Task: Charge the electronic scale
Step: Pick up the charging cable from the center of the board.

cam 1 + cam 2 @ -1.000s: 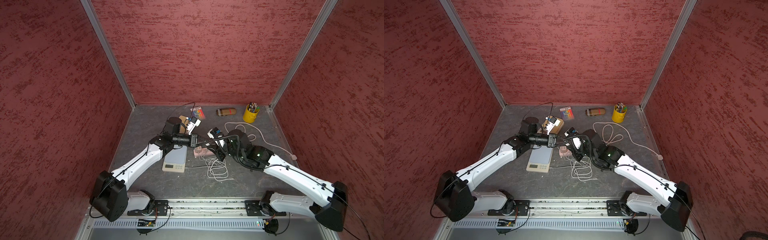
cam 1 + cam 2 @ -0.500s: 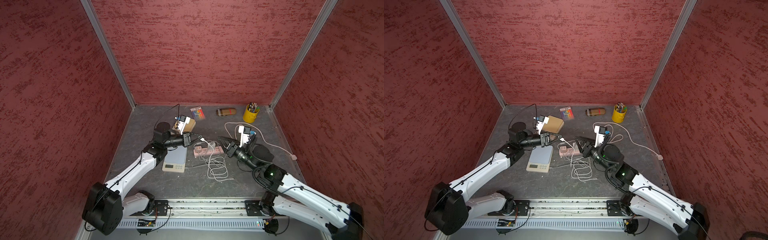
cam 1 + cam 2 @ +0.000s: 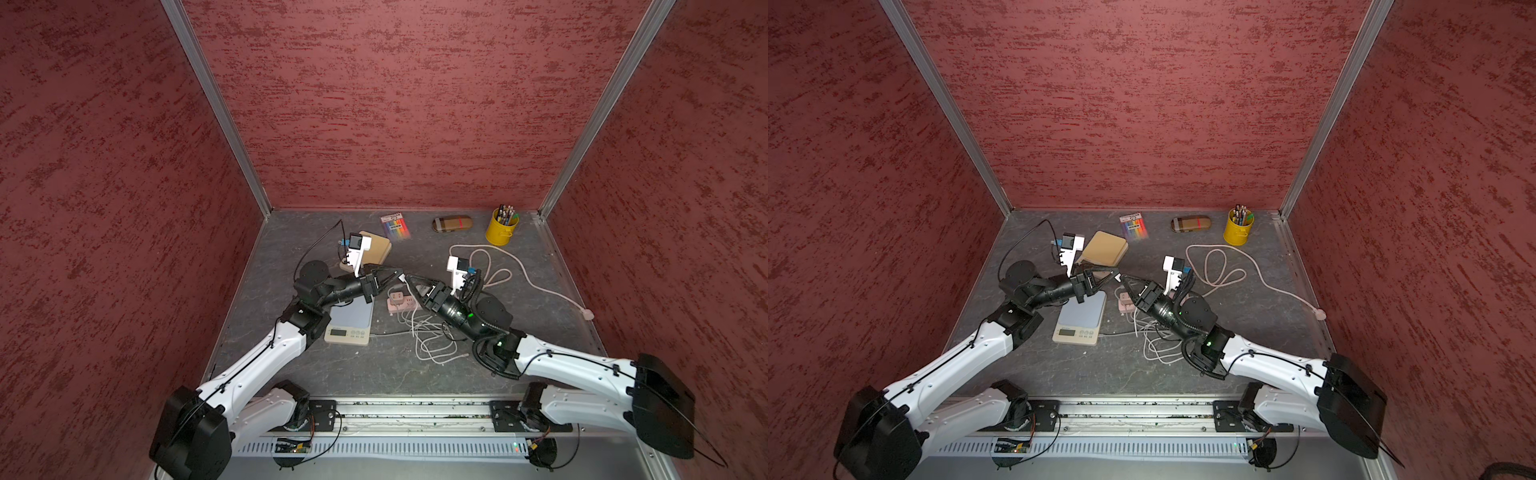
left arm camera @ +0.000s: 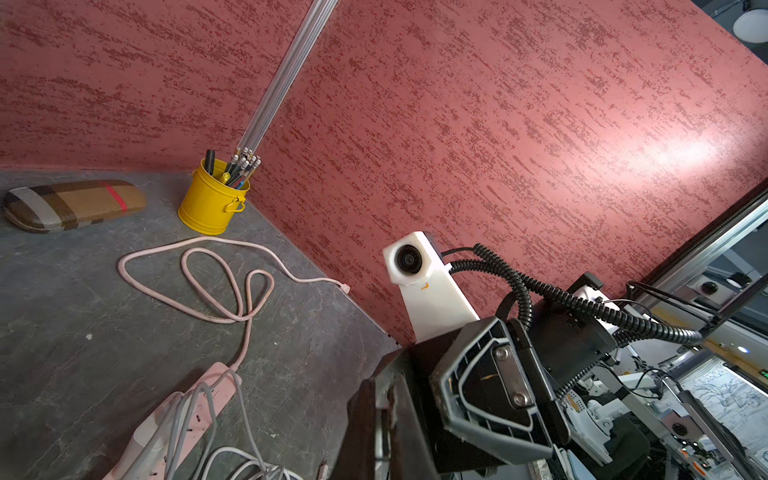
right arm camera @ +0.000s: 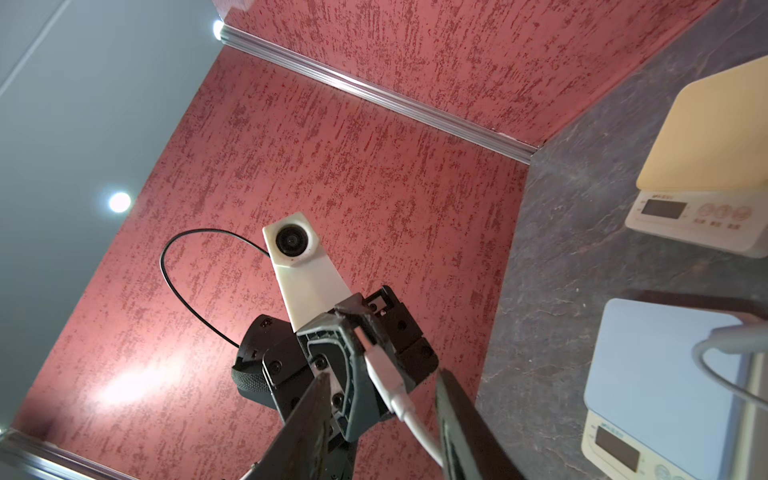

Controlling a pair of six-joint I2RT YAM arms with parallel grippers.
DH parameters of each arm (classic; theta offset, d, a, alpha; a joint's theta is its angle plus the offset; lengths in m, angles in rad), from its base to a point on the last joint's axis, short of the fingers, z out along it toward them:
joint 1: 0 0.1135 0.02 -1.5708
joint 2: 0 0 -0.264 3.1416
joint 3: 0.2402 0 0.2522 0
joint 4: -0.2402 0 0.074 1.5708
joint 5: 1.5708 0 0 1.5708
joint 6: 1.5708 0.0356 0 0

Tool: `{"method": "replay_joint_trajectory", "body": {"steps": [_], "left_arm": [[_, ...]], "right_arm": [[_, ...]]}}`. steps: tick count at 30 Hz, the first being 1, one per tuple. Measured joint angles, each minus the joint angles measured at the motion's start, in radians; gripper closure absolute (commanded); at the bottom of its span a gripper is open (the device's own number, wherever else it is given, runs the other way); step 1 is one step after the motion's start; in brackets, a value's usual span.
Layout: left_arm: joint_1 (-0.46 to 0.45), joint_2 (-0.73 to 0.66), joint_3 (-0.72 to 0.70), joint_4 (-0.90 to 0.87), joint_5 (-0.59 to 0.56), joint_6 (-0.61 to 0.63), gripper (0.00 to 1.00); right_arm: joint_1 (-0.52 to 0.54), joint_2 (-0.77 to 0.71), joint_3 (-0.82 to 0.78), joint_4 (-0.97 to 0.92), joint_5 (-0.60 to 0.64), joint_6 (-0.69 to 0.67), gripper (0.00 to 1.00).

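The electronic scale (image 3: 351, 320) (image 3: 1081, 316), with a blue-grey top and a white front holding a display, lies flat on the grey floor under my left forearm. My left gripper (image 3: 397, 275) (image 3: 1116, 277) (image 4: 388, 415) is shut on the white plug (image 5: 380, 365) of the charging cable. It holds the plug in the air above the pink power strip (image 3: 401, 301) (image 4: 199, 399). My right gripper (image 3: 410, 283) (image 3: 1128, 286) (image 5: 382, 376) faces it tip to tip, open. Its fingers stand on either side of the plug and cable without touching them. The white cable (image 3: 428, 336) lies in a tangle beside the scale.
The strip's pink cord (image 3: 498, 266) loops toward the right wall. At the back stand a yellow pencil tin (image 3: 500, 230), a plaid glasses case (image 3: 452, 223), a marker pack (image 3: 395, 226) and a second electronic scale with a tan top. Red walls close in three sides.
My right gripper has opened wider and come in from the right to the left gripper's tip, so its fingers now flank the plug. The left gripper has stayed shut on the plug.
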Motion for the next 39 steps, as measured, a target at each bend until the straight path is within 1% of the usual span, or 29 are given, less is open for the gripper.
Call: {"method": "replay_joint_trajectory", "body": {"steps": [4,8,10,13,20,25,30,33,36,39], "left_arm": [[-0.009,-0.04,0.006,-0.098,-0.072,0.045,1.0],[-0.006,-0.062,0.047,-0.25,-0.189,0.091,1.0],[-0.003,-0.063,0.055,-0.29,-0.236,0.092,1.0],[-0.001,-0.058,0.056,-0.329,-0.295,0.07,1.0],[-0.021,-0.045,0.055,-0.36,-0.402,-0.05,1.0],[-0.033,-0.066,0.046,-0.36,-0.446,-0.142,1.0],[-0.033,-0.101,0.013,-0.352,-0.457,-0.228,1.0],[-0.035,-0.115,-0.014,-0.344,-0.454,-0.275,1.0],[-0.037,-0.12,-0.042,-0.332,-0.446,-0.318,1.0],[-0.037,-0.126,-0.053,-0.332,-0.436,-0.342,1.0]], "right_arm": [[0.027,-0.066,0.0,-0.041,0.055,0.01,0.58],[0.057,-0.179,0.0,-0.08,0.142,0.018,0.57],[0.065,-0.194,0.0,-0.08,0.168,0.025,0.56],[0.075,-0.142,0.0,-0.049,0.179,0.042,0.56],[0.089,0.191,0.048,0.128,0.118,0.13,0.57],[0.09,0.329,0.07,0.279,0.117,0.218,0.58],[0.09,0.371,0.07,0.38,0.185,0.276,0.6],[0.09,0.37,0.069,0.42,0.232,0.279,0.59],[0.09,0.362,0.069,0.418,0.276,0.274,0.6],[0.09,0.345,0.075,0.366,0.298,0.268,0.59]]}}
